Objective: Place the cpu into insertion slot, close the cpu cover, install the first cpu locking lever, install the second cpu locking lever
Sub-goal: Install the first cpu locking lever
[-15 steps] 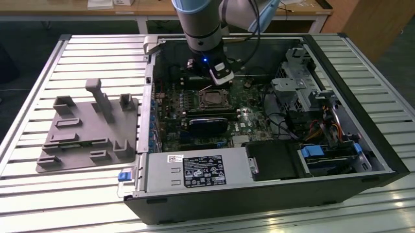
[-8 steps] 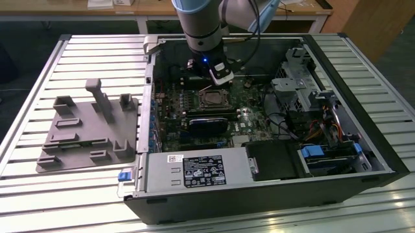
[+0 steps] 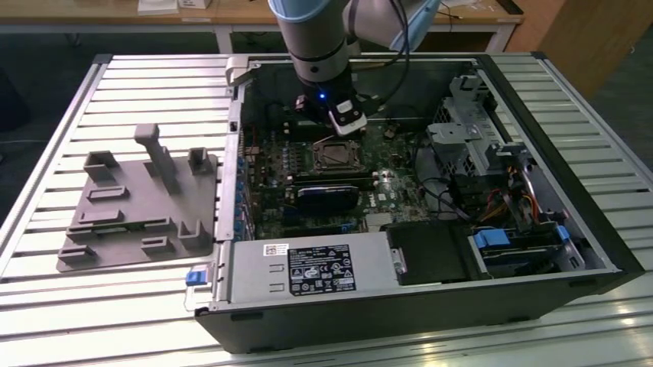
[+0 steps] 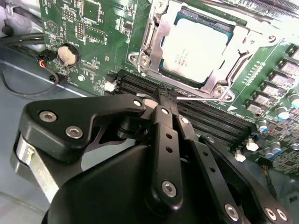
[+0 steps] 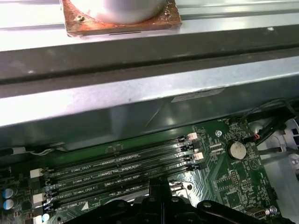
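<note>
Slippage threatens: the gripper (image 4: pixel 163 95), jaws clenched beside the thin locking lever (image 4: pixel 202 98) near the cpu cover (image 4: pixel 153 37), could skid off and gouge the memory slots (image 4: pixel 210 117).

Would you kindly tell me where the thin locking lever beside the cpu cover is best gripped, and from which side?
Probably grip the locking lever on its bare straight run, coming down from above and pinching across it: it is a thin rod lying low between the cpu cover and the memory slots.
</note>
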`<state>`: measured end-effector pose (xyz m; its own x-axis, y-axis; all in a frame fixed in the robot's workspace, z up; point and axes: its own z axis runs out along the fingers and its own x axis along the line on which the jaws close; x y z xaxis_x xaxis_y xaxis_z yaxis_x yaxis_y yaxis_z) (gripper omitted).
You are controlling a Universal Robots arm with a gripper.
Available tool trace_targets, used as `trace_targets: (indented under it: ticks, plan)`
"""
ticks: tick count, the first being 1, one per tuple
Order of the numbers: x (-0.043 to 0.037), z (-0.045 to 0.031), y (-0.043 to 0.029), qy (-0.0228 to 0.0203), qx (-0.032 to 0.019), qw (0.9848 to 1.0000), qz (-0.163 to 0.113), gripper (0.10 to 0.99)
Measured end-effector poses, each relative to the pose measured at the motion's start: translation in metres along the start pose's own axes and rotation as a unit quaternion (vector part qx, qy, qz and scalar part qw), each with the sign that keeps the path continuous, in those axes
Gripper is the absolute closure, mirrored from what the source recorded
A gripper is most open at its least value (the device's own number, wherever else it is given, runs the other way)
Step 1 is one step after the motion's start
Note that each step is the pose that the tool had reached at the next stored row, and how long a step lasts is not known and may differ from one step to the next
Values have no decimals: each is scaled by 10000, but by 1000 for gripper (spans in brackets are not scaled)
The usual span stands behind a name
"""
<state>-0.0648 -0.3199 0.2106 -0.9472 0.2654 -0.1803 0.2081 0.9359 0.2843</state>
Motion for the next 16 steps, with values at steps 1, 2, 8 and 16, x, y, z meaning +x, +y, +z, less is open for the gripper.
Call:
trace_targets:
  ticks: [1,2,8,16]
  plan:
    - [2,2,4,-8,9,10000,20,984]
    - [2,3,7,-17,21,10000,45,984]
    - [6,12,11,-97,96,9995,282,984]
    - [30,32,80,-129,133,9992,368,984]
